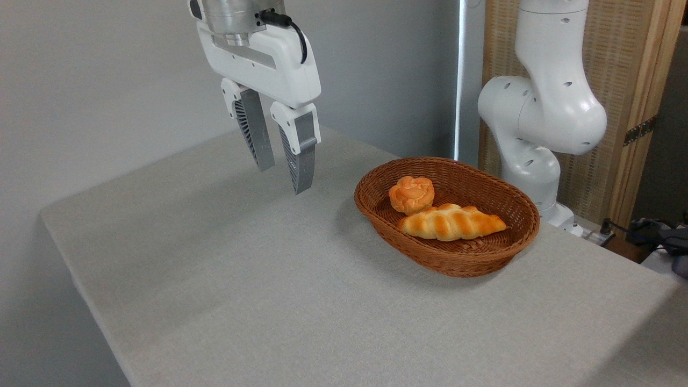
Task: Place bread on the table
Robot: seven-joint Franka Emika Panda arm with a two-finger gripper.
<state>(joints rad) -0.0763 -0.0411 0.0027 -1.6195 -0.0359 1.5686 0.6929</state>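
Observation:
The bread (411, 194), a small round orange-golden bun with a knotted top, lies inside the brown wicker basket (516, 207) at its back left. The table (242, 279) is covered in plain light grey cloth. My gripper (284, 176) hangs well above the table, to the left of the basket and clear of it. Its two grey ribbed fingers (302, 156) stand apart, open, with nothing between them.
A longer, paler braided loaf (450, 222) lies in the basket in front of the bun. The arm's white base (537, 123) rises behind the basket at the right. The table's left edge (80, 290) drops off near the grey wall.

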